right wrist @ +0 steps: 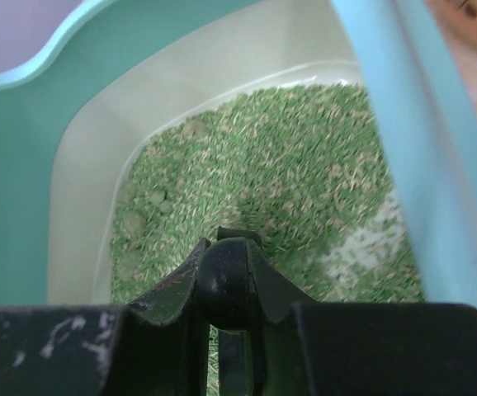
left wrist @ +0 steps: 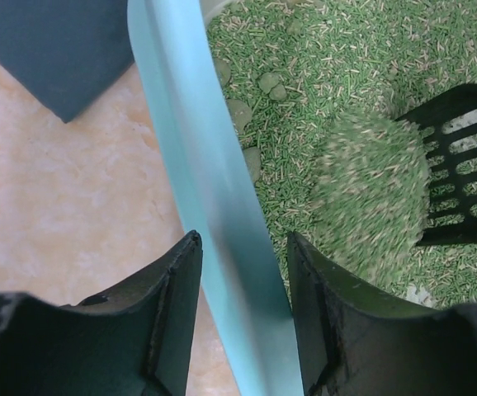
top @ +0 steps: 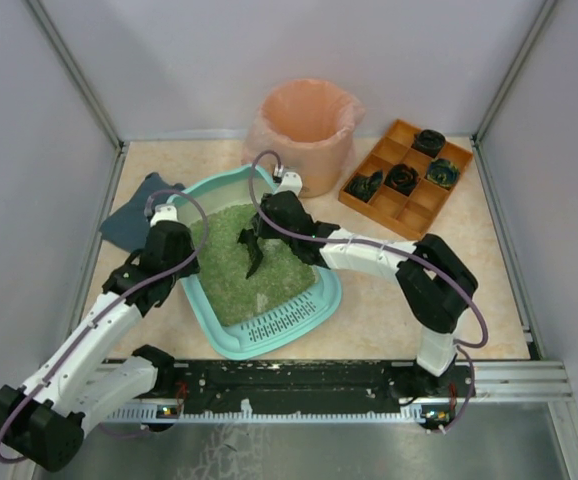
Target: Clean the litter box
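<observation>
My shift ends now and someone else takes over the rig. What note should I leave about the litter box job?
Left gripper: closing on the left rim of the litter box, to steady it.
Right gripper: shut on the handle of the black scoop; its slotted blade sits in the green litter, a heap piled against it.
Done: one scoop dug in.
Left: clumps lie near the left wall; lift, sift, tip into the peach-lined bin behind the box, repeat.
</observation>
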You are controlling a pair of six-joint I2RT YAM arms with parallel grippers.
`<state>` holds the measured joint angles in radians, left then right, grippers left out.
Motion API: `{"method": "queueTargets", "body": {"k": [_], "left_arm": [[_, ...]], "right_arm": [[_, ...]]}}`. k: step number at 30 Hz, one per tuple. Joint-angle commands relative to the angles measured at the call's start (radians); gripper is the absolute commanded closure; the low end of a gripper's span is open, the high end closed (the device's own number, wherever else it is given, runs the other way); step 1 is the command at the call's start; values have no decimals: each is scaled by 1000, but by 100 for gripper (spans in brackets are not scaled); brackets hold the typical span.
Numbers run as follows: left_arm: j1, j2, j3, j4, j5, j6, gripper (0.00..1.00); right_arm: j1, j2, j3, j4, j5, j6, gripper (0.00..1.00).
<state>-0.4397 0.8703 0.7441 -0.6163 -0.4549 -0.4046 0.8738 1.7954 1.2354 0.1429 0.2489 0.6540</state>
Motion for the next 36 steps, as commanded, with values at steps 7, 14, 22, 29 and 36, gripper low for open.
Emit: {"method": "queueTargets", "body": {"k": [7, 14, 22, 29, 36], "left_arm": [[32, 59, -13, 87, 122, 72, 59], [32, 57, -24, 107, 150, 89, 66], [32, 38, -34, 122, 168, 97, 58], [32, -9, -41, 129, 161, 91, 36], [32, -77, -53, 149, 159, 90, 29]], "right_arm": [[134, 61, 2, 79, -71, 216, 100], [177, 90, -26, 175, -127, 297, 100], [177, 24, -110, 294, -127, 353, 100], [177, -26, -169, 371, -96, 405, 100], [174, -132, -255, 385, 66, 417, 100]]}}
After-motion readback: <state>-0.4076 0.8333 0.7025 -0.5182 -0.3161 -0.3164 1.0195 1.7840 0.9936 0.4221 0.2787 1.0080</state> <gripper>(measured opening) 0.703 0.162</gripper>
